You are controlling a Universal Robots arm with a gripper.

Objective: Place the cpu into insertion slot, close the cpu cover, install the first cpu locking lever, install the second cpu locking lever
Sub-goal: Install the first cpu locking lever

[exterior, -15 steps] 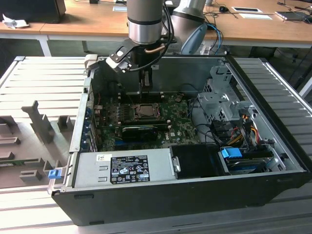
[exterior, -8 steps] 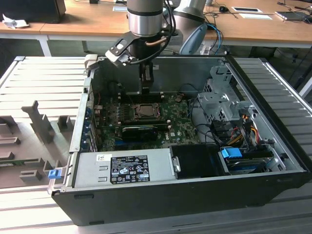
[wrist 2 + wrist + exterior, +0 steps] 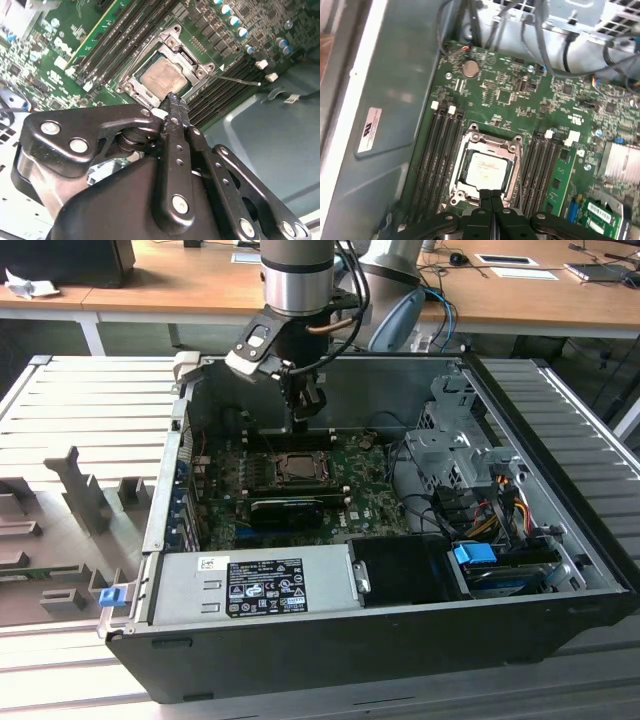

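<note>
Inside an open desktop PC case (image 3: 330, 660) on a slatted grey table (image 3: 90, 400), the robot arm reaches down over the green board (image 3: 365, 502). Its gripper (image 3: 299, 426) hangs just above the socket (image 3: 461, 176).

The chip (image 3: 298, 467), w/ its pale metal top up, sits flat in that socket. The cover frame (image 3: 487, 143) lies down around it, the chip's top showing through the frame's square window. In the second wrist view the chip (image 3: 162, 78) and frame (image 3: 175, 44) sit btwn two banks of memory slots (image 3: 115, 47). A thin metal rod (image 3: 240, 80) lies across the bank beside the frame.

Both wrist views show the gripper (image 3: 172, 97) (image 3: 490, 192) w/ fingertips pressed together and nothing seen btwn them. They point at the frame's near edge, by a corner of the chip. Whether they touch the frame can't be told.

In the exterior view a long black card (image 3: 288, 508) lies on the board just in front of the socket. A grey power supply (image 3: 255, 585) fills the case's front left.
</note>
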